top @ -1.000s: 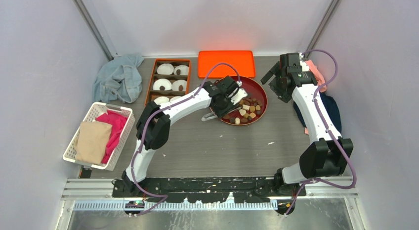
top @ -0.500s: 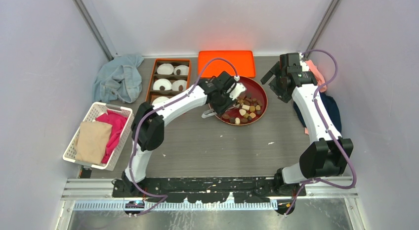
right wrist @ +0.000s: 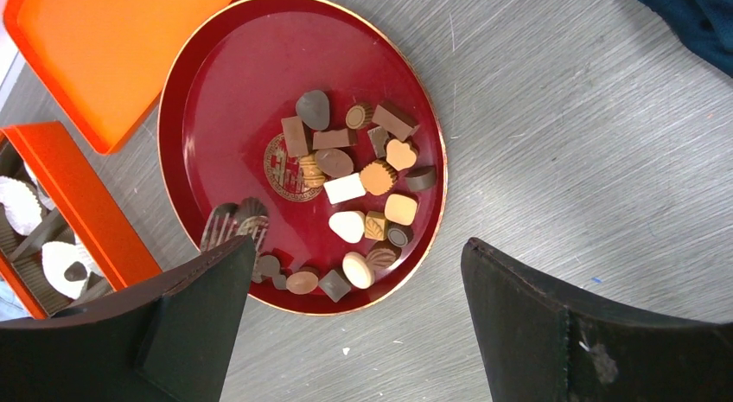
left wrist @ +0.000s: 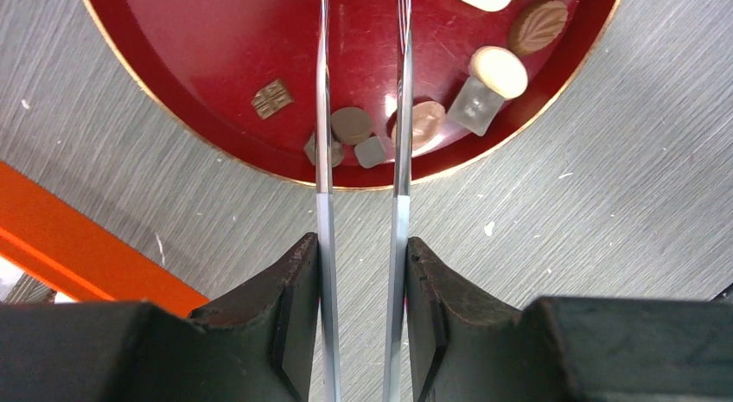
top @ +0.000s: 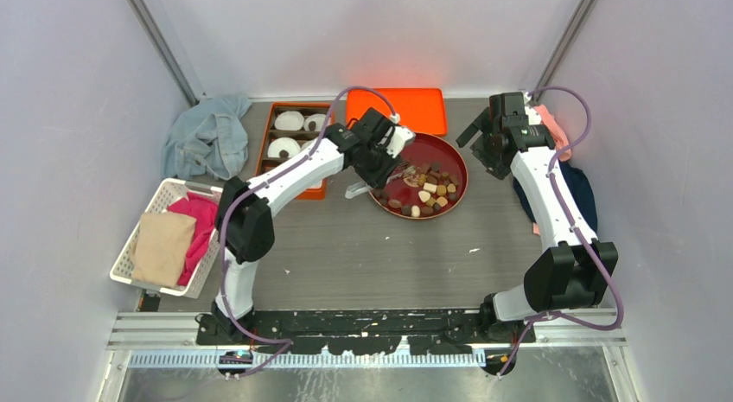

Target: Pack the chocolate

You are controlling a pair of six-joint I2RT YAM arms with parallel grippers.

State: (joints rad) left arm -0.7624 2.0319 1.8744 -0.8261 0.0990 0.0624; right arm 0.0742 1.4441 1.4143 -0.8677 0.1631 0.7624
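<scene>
Two states: left end effector [left wrist: 361,246] pinches tweezers [left wrist: 325,229] over chocolate [right wrist: 345,188]; right end effector [right wrist: 359,255] spread wide.

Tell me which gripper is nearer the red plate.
Left. The left gripper sits at the red plate's left rim, its tongs reaching into it; the right gripper hangs open off the right rim.

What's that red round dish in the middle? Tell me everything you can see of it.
The red dish is a round, shallow plate, glossy like lacquer, dark red with a thin gold rim and a gold emblem at its centre. It lies flat on the grey table, close beside an orange tray. On it sit chocolates in brown, tan and cream, mostly on one half. The left gripper holds metal tongs that reach over its edge.
</scene>
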